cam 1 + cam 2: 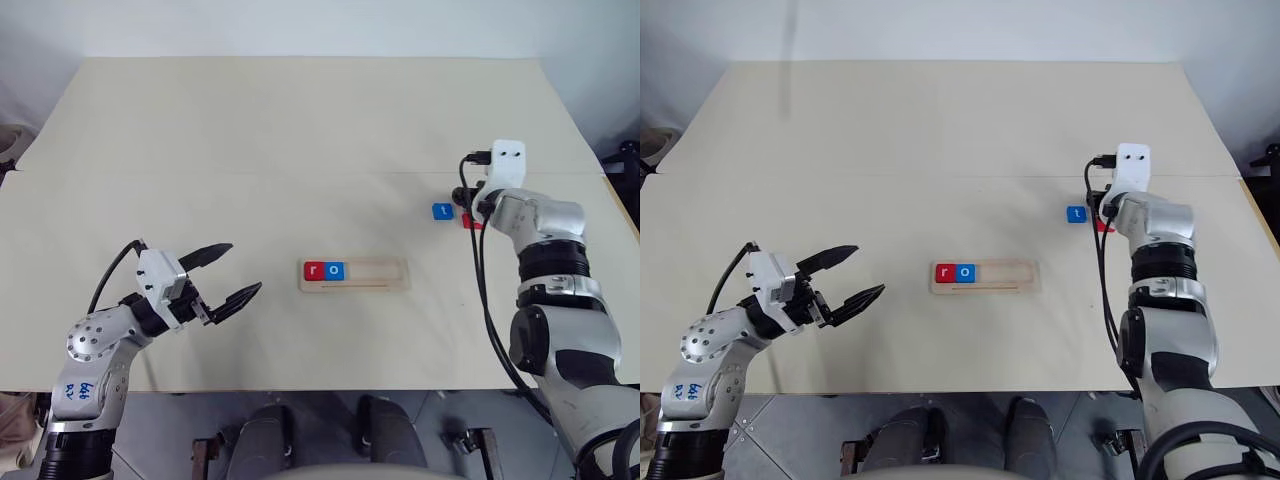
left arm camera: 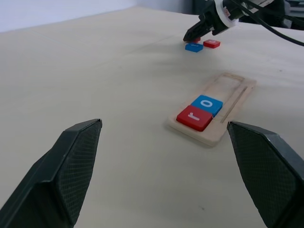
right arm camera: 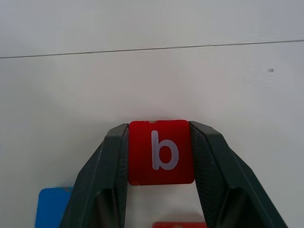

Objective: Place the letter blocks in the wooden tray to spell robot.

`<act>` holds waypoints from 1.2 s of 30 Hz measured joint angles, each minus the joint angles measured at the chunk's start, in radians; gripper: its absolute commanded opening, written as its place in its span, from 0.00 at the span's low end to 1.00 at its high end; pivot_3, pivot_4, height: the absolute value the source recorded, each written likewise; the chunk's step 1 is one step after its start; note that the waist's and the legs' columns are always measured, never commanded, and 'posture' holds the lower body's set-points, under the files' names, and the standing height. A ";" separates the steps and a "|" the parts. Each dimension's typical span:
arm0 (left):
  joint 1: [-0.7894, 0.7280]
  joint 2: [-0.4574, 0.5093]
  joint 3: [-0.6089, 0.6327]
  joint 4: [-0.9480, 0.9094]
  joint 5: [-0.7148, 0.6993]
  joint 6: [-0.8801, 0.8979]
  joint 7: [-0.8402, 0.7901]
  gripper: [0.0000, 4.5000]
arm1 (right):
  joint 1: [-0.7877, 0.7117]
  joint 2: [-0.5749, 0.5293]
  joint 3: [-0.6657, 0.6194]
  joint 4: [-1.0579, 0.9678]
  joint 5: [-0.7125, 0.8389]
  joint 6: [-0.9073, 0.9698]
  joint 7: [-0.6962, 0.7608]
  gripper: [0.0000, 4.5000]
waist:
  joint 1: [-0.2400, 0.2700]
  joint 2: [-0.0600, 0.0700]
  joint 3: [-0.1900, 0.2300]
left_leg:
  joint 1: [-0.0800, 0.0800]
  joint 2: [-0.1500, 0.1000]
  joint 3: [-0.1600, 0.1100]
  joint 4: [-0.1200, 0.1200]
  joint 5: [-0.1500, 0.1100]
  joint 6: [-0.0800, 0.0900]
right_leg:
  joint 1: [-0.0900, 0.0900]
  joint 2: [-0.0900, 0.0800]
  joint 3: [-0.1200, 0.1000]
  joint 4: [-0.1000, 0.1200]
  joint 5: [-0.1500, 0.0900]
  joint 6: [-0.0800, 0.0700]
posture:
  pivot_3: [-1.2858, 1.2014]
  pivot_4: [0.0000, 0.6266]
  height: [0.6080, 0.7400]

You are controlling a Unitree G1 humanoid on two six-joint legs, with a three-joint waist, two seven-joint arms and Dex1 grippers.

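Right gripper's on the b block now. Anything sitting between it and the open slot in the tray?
Yes, the blue t block. The right gripper has its fingers against both sides of the red b block. The t block lies between there and the wooden tray, whose third slot, beside the r and o, is empty.

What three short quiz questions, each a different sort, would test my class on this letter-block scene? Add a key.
1. True or false: the wooden tray already holds two letter blocks.
2. Which letter is on the red block between the right end effector fingers? A) t B) b C) r
3. Fill in: the left end effector is ____ and holds nothing.

Key: 1 true, the red r and blue o. 2 B. 3 open.
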 measured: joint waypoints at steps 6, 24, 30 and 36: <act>-0.047 0.000 -0.032 0.045 0.000 0.002 -0.035 1.00 | 0.181 -0.027 -0.067 -0.449 0.064 0.259 -0.006 0.32 | 0.003 0.000 0.000 | 0.000 0.000 0.000 -0.001 0.000 0.000 | 0.000 0.000 0.000 0.000 0.000 0.000 | 0.52 0.24 1.00; -0.119 0.033 -0.087 0.104 -0.033 -0.008 -0.258 1.00 | 0.667 0.260 -0.192 -1.321 0.145 0.738 -0.079 0.71 | 0.002 0.000 0.000 | 0.000 0.000 -0.001 -0.001 -0.001 0.000 | -0.001 0.000 0.000 0.000 0.000 0.000 | 0.52 0.24 1.00; -0.123 0.065 -0.111 0.064 -0.059 0.036 -0.311 1.00 | 0.670 -0.041 -0.140 -1.234 0.231 0.604 0.187 0.99 | 0.005 0.001 0.000 | -0.001 -0.001 -0.001 -0.001 -0.002 0.002 | 0.000 0.000 0.000 -0.003 0.000 0.000 | 0.52 0.24 1.00; -0.127 0.065 -0.118 0.063 -0.059 0.037 -0.322 1.00 | 0.774 -0.361 -0.024 -0.991 0.208 0.002 0.719 0.99 | 0.004 0.000 0.001 | 0.001 -0.001 0.000 -0.003 -0.001 0.002 | 0.002 0.001 -0.001 -0.006 0.000 0.001 | 0.52 0.24 1.00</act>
